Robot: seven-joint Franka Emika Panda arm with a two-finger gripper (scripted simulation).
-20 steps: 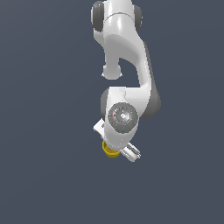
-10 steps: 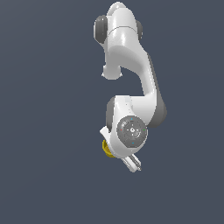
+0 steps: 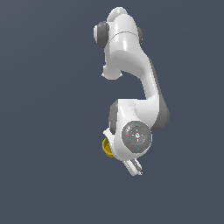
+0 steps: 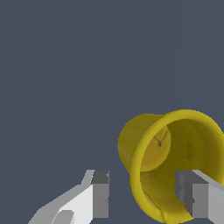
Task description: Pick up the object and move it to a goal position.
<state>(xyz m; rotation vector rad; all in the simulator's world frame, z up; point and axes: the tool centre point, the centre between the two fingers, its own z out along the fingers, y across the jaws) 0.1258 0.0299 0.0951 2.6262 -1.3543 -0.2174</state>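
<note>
Gripper [image 4: 144, 199] is wide open and holding nothing yet, with one finger [image 4: 98, 197] outside the yellow cup [image 4: 175, 162] and the other in front of its open mouth. We reckon we're at the approach-to-grasp step. In the exterior view the cup [image 3: 105, 146] peeks out just beside the arm's [image 3: 131, 78] wrist. Next we'd line the fingers up on the rim wall, then squeeze.

One yellow cup [image 4: 175, 164], also seen in part in the exterior view [image 3: 106, 147]. One white arm [image 3: 131, 83]. One gripper [image 4: 144, 197], two fingers [image 4: 99, 194] showing.
</note>
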